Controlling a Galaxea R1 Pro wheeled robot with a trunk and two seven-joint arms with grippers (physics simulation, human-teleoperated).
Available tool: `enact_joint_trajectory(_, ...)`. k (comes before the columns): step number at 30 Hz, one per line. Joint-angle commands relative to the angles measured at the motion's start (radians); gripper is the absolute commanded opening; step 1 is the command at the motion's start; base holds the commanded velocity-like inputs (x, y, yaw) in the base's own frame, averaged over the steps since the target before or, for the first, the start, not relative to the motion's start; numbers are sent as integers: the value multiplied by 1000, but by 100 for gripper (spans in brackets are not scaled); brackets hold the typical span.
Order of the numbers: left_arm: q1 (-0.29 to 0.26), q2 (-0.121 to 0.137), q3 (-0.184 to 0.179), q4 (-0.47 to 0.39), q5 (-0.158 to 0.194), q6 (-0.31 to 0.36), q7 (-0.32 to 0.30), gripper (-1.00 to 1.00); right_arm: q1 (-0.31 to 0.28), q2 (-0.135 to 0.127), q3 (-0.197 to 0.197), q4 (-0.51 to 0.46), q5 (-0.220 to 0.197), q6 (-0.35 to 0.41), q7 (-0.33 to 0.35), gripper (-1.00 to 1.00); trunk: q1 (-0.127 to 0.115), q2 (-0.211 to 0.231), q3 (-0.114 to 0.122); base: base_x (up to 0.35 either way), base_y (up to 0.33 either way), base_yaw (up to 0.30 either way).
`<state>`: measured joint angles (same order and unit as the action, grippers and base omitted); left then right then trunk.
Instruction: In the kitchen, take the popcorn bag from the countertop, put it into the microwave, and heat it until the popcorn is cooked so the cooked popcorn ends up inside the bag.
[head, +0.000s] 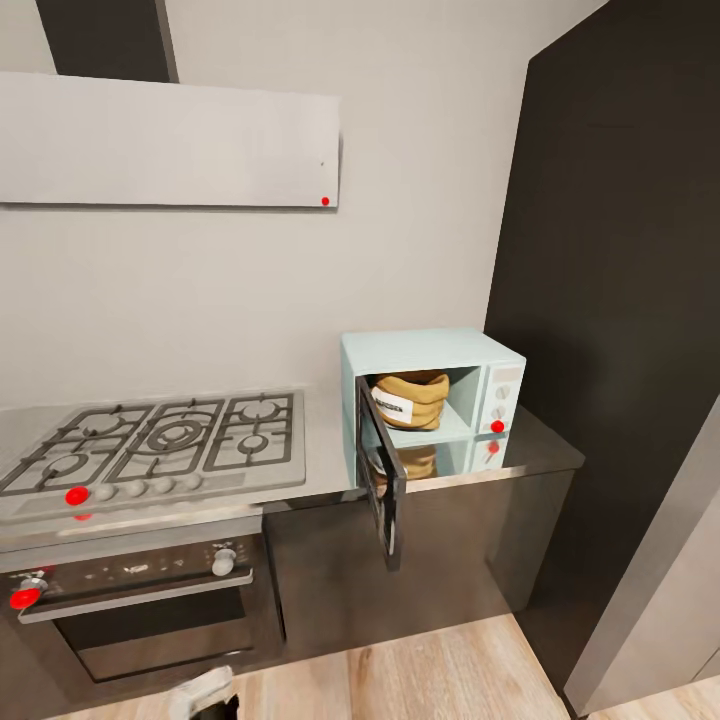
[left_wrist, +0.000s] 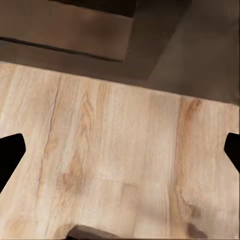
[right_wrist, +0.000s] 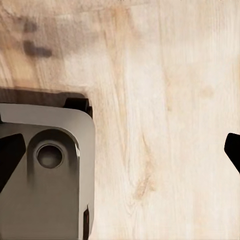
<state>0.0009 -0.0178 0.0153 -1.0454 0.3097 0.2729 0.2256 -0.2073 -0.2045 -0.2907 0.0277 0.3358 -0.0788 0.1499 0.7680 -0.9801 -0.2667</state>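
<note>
sitting squat in the boxy mint microwave, door ajar, tan cloth popcorn bag; left pincer and right pincer both released over wood floor.

A: Where does the microwave stand?

B: On the countertop, at its right end, against the wall. Its door swings out forward from the left side of the microwave.

A: And the popcorn bag?

B: Inside the microwave, in the open cavity, left of the knob panel.

A: What lies left of the microwave?

B: The gas hob, set in the same countertop. The oven sits below the hob, left of and lower than the microwave. The extractor hood hangs above the hob.

A: To the right of the microwave?

B: A tall cabinet, just beside it.
</note>
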Motion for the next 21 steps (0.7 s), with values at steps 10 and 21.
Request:
enact_joint_trajectory(10,-201,-145,-167,-354,0,227,3,100,-1,1,-7,3,41,-5,-1,100,0,-1,-1,0,0,0)
enact_joint_trajectory(21,-254,-151,-304,-440,-34,120,110,100,-1,11,-17,5,42,-6,-10,100,0,-1,-1,0,0,0)
